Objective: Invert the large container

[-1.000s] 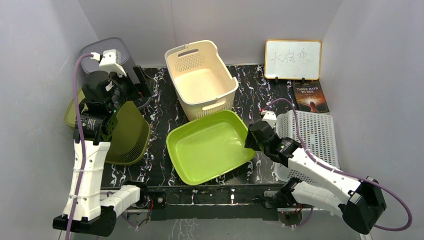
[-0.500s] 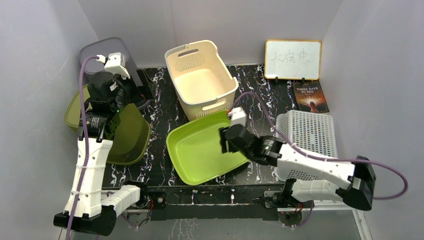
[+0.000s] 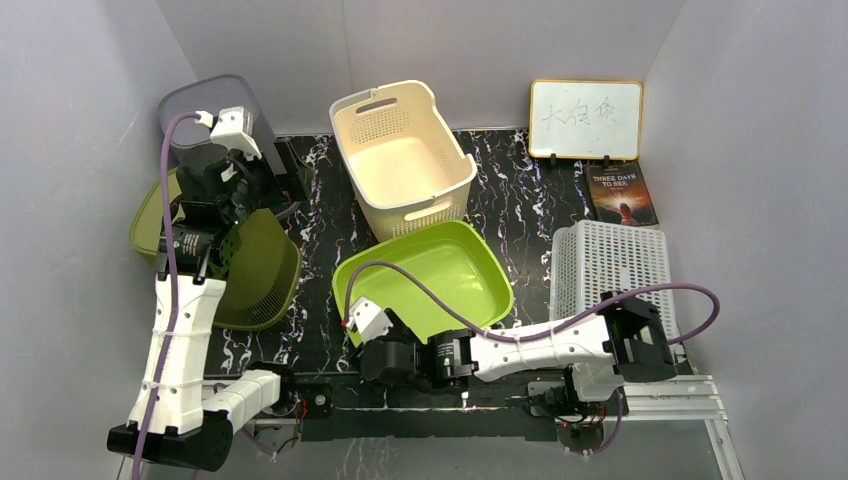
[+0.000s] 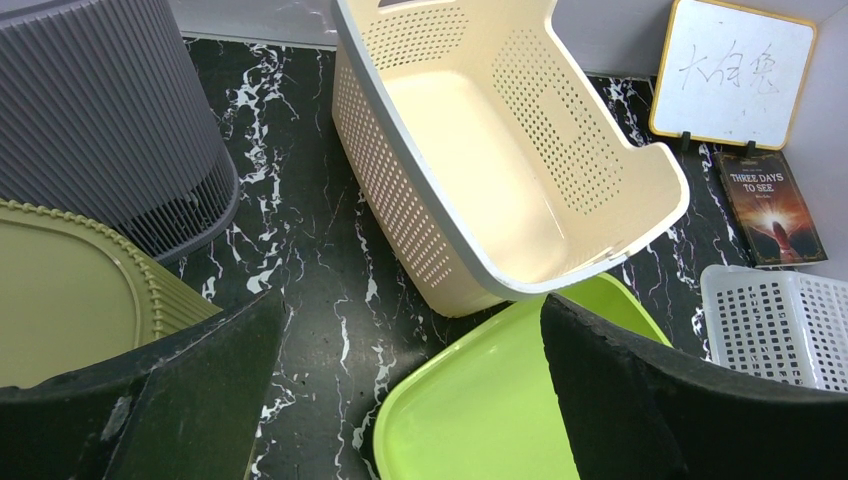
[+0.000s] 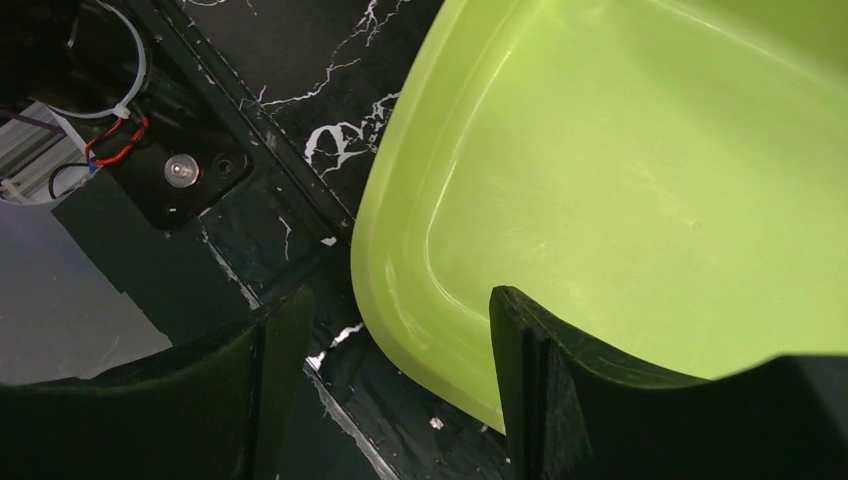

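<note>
A large cream perforated basket (image 3: 400, 165) stands upright at the back centre; it also shows in the left wrist view (image 4: 500, 170). A lime green tub (image 3: 425, 285) lies open side up in front of it, touching its near wall. My right gripper (image 3: 362, 345) is low at the tub's near-left corner. In the right wrist view it (image 5: 400, 295) is open, with the tub's rim (image 5: 400, 250) between the jaws and neither finger touching it. My left gripper (image 3: 285, 195) is open and empty, held above the table left of the cream basket (image 4: 412, 300).
An olive basket (image 3: 255, 270) lies upside down at the left, a grey ribbed bin (image 3: 205, 100) behind it. A white perforated basket (image 3: 610, 270) lies upside down at the right. A whiteboard (image 3: 585, 118) and a book (image 3: 622, 195) are at the back right. The table's front edge (image 5: 250, 150) is close.
My right arm has swung from the tub's right side, across over it, down to its near-left corner. My left arm shifted slightly at first, then held still.
</note>
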Action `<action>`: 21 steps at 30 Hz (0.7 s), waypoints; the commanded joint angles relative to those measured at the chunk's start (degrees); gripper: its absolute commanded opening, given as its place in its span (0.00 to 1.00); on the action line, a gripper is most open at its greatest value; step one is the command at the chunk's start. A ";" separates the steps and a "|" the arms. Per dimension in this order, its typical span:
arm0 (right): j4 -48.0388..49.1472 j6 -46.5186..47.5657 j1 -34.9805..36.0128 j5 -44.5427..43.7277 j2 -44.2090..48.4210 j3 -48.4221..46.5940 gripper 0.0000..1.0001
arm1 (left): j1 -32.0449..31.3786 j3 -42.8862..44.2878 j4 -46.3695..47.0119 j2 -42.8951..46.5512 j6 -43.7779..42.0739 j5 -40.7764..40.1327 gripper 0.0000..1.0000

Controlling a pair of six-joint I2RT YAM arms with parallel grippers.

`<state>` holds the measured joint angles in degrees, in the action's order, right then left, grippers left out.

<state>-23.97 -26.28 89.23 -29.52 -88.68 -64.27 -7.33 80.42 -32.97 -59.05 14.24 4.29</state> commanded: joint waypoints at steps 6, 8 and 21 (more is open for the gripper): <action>6.94 2.77 -0.08 1.98 -5.46 -3.21 0.61 | -0.14 -0.62 -0.31 2.14 -0.50 0.93 0.98; 6.64 3.43 -0.07 2.98 -7.44 -4.10 0.59 | -0.14 -0.82 -0.20 2.32 -0.44 1.10 0.98; 2.73 1.95 -0.02 -1.37 -12.11 -8.88 0.04 | -0.12 0.50 -1.78 2.90 -1.14 0.36 0.98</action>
<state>-21.91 -22.79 89.14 -26.70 -102.63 -68.95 -7.33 79.48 -33.95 -57.28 13.91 4.51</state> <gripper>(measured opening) 0.133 0.983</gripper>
